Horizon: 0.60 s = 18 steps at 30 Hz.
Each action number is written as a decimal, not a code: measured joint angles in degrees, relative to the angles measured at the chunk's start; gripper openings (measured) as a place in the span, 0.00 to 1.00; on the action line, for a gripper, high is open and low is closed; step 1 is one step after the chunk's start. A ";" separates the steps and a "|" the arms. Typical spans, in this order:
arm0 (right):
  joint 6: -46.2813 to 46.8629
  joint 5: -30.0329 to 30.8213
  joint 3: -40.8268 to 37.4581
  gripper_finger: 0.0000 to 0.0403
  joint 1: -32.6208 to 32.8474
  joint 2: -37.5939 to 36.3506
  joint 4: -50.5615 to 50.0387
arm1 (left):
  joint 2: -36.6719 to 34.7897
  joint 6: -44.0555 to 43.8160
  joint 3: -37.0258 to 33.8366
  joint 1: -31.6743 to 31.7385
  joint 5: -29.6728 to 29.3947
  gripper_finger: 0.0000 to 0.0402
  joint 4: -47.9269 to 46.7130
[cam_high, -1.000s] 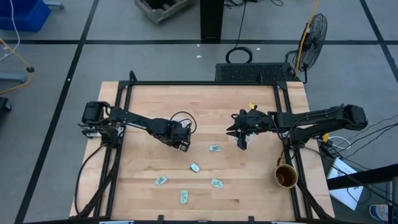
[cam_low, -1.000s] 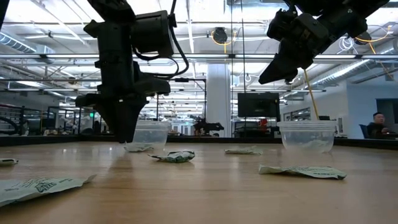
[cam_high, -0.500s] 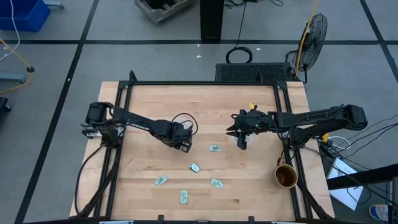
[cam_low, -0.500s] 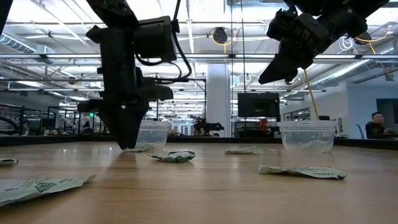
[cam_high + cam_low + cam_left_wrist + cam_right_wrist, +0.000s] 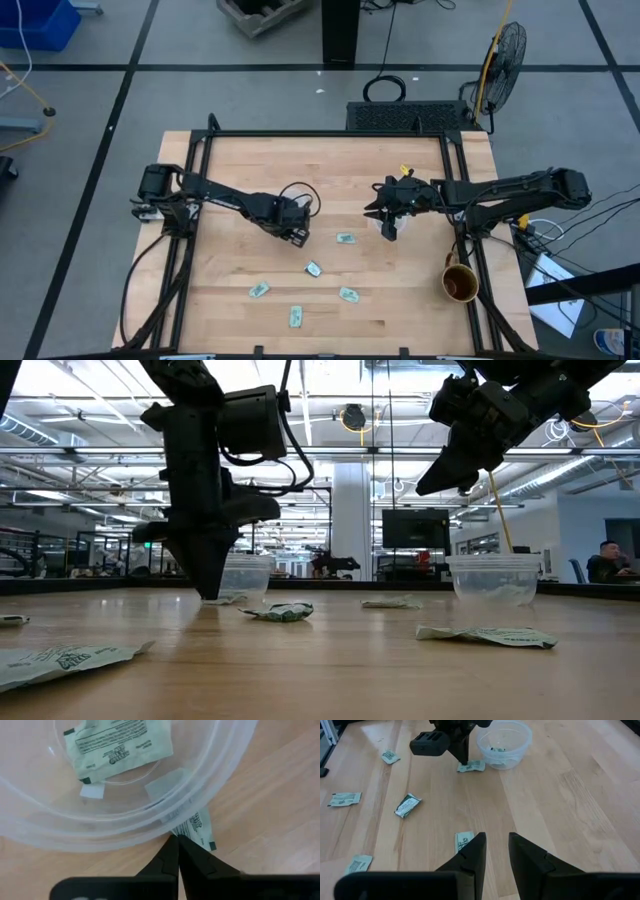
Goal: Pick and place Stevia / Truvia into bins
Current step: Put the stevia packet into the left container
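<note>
While the left hand (image 5: pixel 208 592) has edged sideways along the counter (image 5: pixel 330 170) over the last second, its fingers have just come together at a Stevia packet (image 5: pixel 194 826) lying just beside the left bin (image 5: pixel 150 800), which already holds one. The right hand (image 5: pixel 496 851), fingers apart, hovers unmoved. A grip seems imminent.

left gripper (image 5: pixel 208 595) shifted slightly toward its cup (image 5: pixel 245 575), tip down at a packet (image 5: pixel 194 827), fingers seemingly pressed together
</note>
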 joint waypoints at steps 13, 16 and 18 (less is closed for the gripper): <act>0.00 0.17 0.00 0.19 -0.01 0.00 0.03 | -2.37 10.59 11.46 -3.42 2.26 0.01 -3.30; 0.00 0.16 0.00 0.19 0.01 0.02 0.03 | -2.79 14.56 16.38 -3.76 -3.19 0.01 -8.75; 0.00 0.15 0.00 0.19 0.00 0.01 -0.05 | -3.11 16.13 18.41 -3.16 -8.75 0.01 -13.98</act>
